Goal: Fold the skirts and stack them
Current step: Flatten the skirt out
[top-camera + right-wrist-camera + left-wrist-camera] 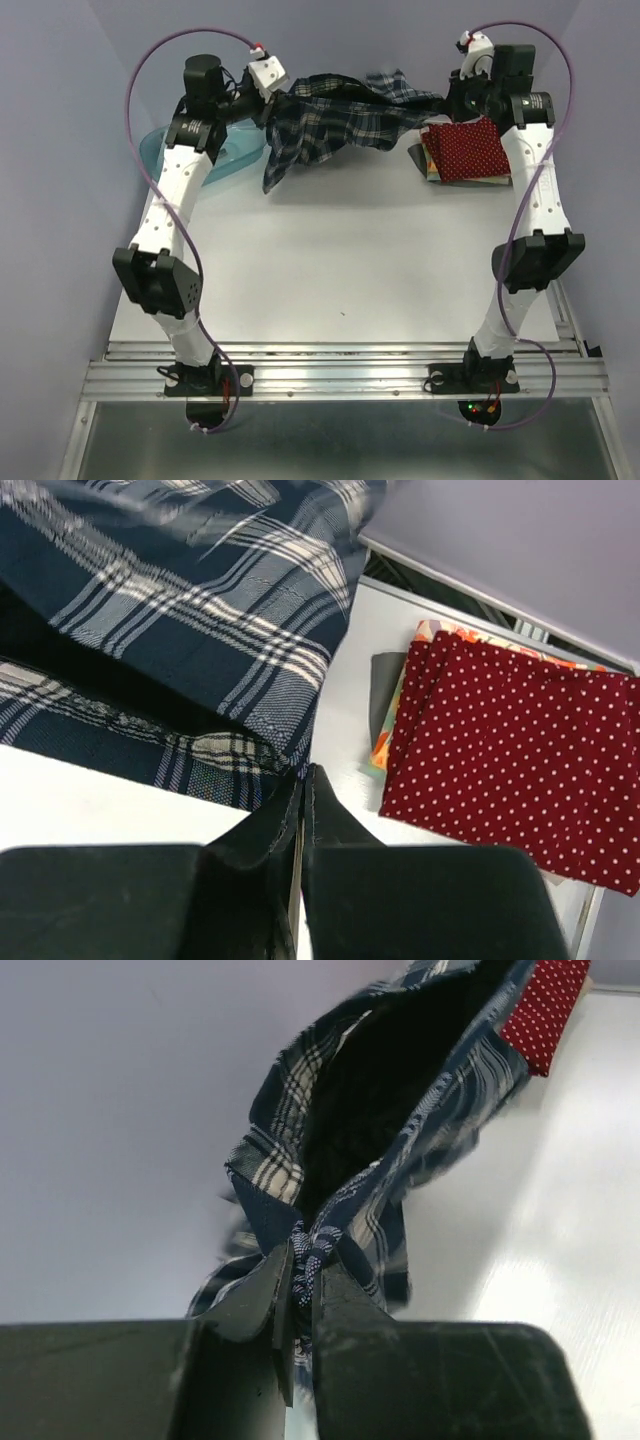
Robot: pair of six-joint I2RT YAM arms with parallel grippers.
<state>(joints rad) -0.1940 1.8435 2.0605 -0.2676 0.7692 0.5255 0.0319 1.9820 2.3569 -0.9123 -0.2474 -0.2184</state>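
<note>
The navy-green-white plaid skirt (340, 120) hangs stretched above the far edge of the table between my two grippers. My left gripper (272, 105) is shut on its bunched left end, which shows between the fingers in the left wrist view (305, 1255). My right gripper (450, 100) is shut with a thin edge of the plaid skirt (180, 600) at its tips (305, 775). The dark red dotted skirt (468, 150) lies folded at the far right on top of the orange-and-cream floral skirt (388, 752), of which only an edge shows.
A translucent teal bin (160, 145) stands at the far left, behind my left arm. The white table (340, 270) is bounded by purple walls at the back and sides. A metal rail runs along the near edge.
</note>
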